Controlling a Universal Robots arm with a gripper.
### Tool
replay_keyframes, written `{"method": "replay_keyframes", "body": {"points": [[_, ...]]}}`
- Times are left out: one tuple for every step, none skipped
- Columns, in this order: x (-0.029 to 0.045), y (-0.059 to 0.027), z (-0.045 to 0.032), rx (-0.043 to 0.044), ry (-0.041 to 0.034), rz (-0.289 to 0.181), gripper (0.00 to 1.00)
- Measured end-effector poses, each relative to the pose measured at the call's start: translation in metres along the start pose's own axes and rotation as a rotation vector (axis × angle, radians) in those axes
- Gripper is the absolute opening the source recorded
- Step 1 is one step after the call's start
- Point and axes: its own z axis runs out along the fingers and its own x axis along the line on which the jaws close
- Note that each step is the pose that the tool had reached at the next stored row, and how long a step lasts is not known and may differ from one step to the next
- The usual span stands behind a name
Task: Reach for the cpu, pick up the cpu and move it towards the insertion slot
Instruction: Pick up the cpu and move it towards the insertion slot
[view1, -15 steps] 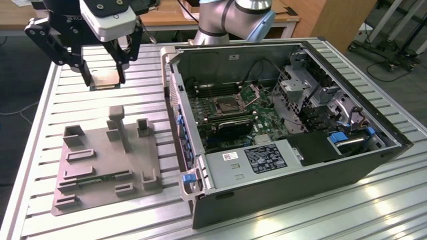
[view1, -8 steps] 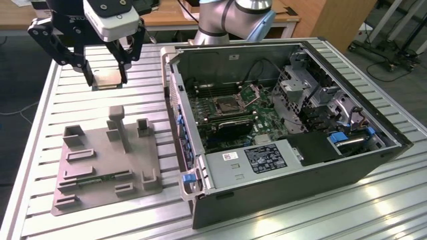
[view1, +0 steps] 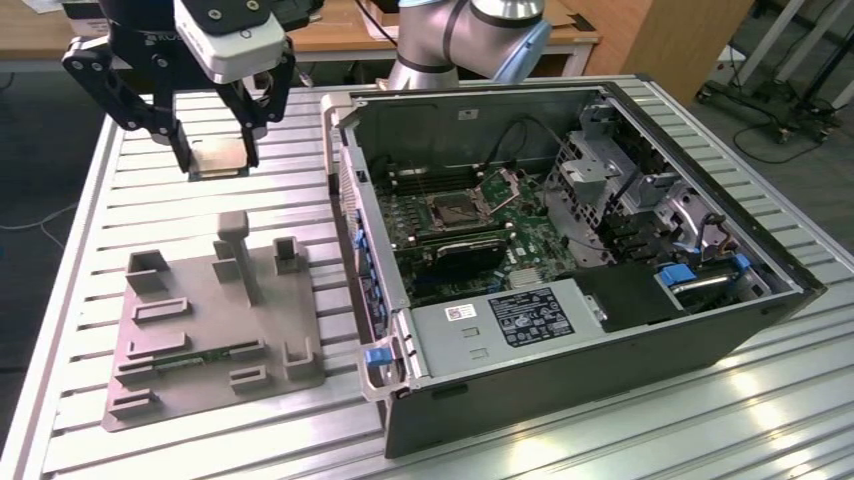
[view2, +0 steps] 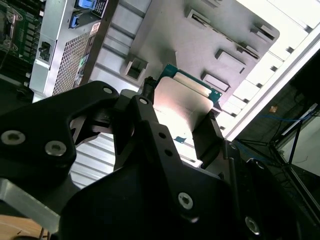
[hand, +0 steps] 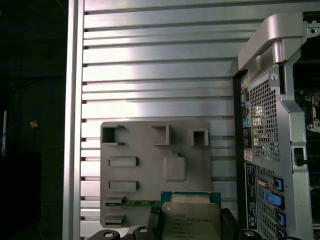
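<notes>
End effector (view1: 218, 160) clamps cpu (view1: 222, 154) btwn its fingers, up off the surface (view1: 294, 200). Grey tray (view1: 200, 300) lower down, nearby; PC case wall (view1: 350, 190) stands btwn it & insertion slot (view1: 451, 210).

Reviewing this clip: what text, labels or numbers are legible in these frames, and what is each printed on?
No text is legible; the print is too small or blurred.
cpu, held by the gripper: several lines of print on its metal top, unreadable.
black label on the grey box: white print, unreadable.
small white label beside it: unreadable.
</notes>
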Motion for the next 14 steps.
{"method": "replay_keyframes", "body": {"points": [[-0.0004, 0.0000, 0.0000, 0.0000, 0.0000, 0.000, 0.54], [-0.0008, 0.0000, 0.0000, 0.0000, 0.0000, 0.000, 0.54], [-0.0012, 0.0000, 0.0001, 0.0000, 0.0000, 0.000, 0.54], [-0.0016, 0.0000, 0.0002, -0.0001, -0.0001, 0.000, 0.54], [-0.0020, 0.0000, 0.0002, -0.0001, -0.0001, 0.000, 0.54], [-0.0024, 0.0001, 0.0002, 0.0000, 0.0000, 0.000, 0.54], [-0.0028, 0.0001, 0.0002, 0.0000, 0.0000, 0.000, 0.54], [-0.0032, 0.0001, 0.0003, -0.0001, -0.0001, 0.000, 0.54], [-0.0035, 0.0001, 0.0002, 0.0000, 0.0000, 0.000, 0.54], [-0.0039, 0.0001, 0.0003, 0.0000, 0.0000, 0.000, 0.54], [-0.0043, 0.0001, 0.0003, 0.0000, 0.0000, 0.000, 0.54], [-0.0046, 0.0001, 0.0004, 0.0000, 0.0000, 0.000, 0.54], [-0.0050, 0.0001, 0.0004, 0.0000, -0.0001, 0.000, 0.54], [-0.0054, 0.0001, 0.0004, 0.0000, 0.0000, 0.000, 0.54]]}}
